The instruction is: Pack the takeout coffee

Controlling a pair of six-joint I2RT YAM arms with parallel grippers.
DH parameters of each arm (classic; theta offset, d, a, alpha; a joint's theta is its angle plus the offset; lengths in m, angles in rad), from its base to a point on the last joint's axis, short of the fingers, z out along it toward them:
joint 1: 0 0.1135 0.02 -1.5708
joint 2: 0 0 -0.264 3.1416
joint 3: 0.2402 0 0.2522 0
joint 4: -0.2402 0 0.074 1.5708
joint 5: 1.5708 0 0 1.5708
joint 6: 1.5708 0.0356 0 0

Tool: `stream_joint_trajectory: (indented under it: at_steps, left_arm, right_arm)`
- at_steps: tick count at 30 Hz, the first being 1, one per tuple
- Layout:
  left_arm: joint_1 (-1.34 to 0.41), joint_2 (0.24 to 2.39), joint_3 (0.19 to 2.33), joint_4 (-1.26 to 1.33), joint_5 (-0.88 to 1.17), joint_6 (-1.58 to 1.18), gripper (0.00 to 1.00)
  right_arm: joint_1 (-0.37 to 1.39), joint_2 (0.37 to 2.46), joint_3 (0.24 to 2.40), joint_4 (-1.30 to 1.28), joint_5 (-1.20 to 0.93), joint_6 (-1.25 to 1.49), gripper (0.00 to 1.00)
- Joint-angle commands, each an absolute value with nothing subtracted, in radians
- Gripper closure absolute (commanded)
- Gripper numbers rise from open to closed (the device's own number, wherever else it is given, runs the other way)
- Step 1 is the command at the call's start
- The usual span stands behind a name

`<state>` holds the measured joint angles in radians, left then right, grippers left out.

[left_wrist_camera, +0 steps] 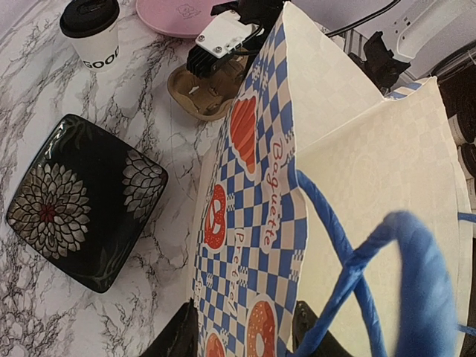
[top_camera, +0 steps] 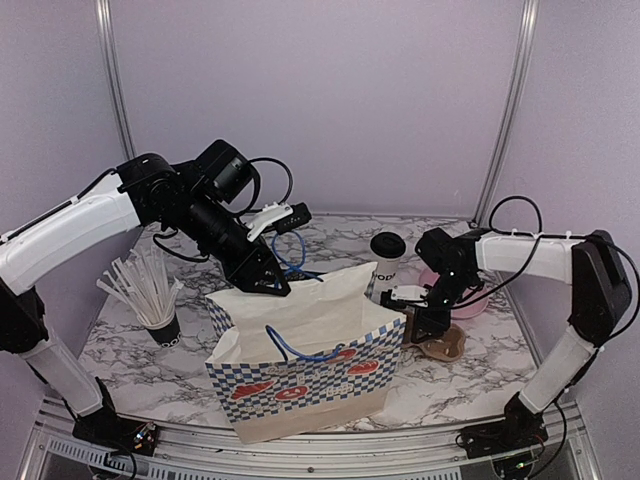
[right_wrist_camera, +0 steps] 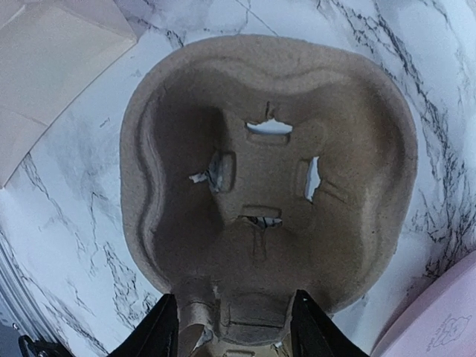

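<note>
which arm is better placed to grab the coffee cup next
Right. The right gripper is at the cardboard carrier, on the same side of the bag as the coffee cup and close to it. The left gripper straddles the bag's far rim.

paper bag (top_camera: pixel 300 370) fills the middle; takeout coffee (top_camera: pixel 387 262) behind it, lid on top; pink plate (left_wrist_camera: pixel 167 16) and cup carrier (top_camera: pixel 443 347) near

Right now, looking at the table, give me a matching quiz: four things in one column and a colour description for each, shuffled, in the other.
1. coffee cup
2. paper bag
3. cup carrier
4. square plate

A. black with a flower pattern
B. blue-and-white checks, blue handles
C. plain brown moulded pulp
D. white with a black lid

Pairs: 1-D, 2-B, 3-C, 4-A
</note>
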<state>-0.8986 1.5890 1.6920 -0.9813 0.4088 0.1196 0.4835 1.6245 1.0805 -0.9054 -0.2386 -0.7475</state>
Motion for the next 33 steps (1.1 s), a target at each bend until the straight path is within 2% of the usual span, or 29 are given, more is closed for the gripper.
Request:
stream_joint_trajectory:
  at_steps: [1,7,16,21,28,33]
  left_arm:
    - [-0.904,1.568,1.683,-1.001,0.404,0.123,0.56]
    - [-0.904,1.565,1.677,-1.002,0.4,0.124,0.56]
    - [-0.904,1.56,1.679,-1.0,0.412,0.119,0.57]
    - [-0.904,1.571,1.701,-1.0,0.405,0.12,0.57]
    - [-0.904,1.607,1.73,-0.999,0.408,0.124,0.63]
    - [-0.904,1.61,1.734,-1.0,0.404,0.116,0.63]
  right_arm:
    - [0.494,1.629,1.071,-0.885,-0.199,-0.715,0.51]
    - [0.494,1.625,1.06,-0.877,-0.193,-0.705,0.52]
    - [0.493,1.615,1.067,-0.881,-0.211,-0.693,0.64]
    - [0.494,1.571,1.119,-0.926,-0.24,-0.696,0.67]
    - [0.482,1.515,1.229,-0.979,-0.286,-0.715,0.75]
    - [0.476,1.522,1.198,-0.998,-0.29,-0.725,0.7]
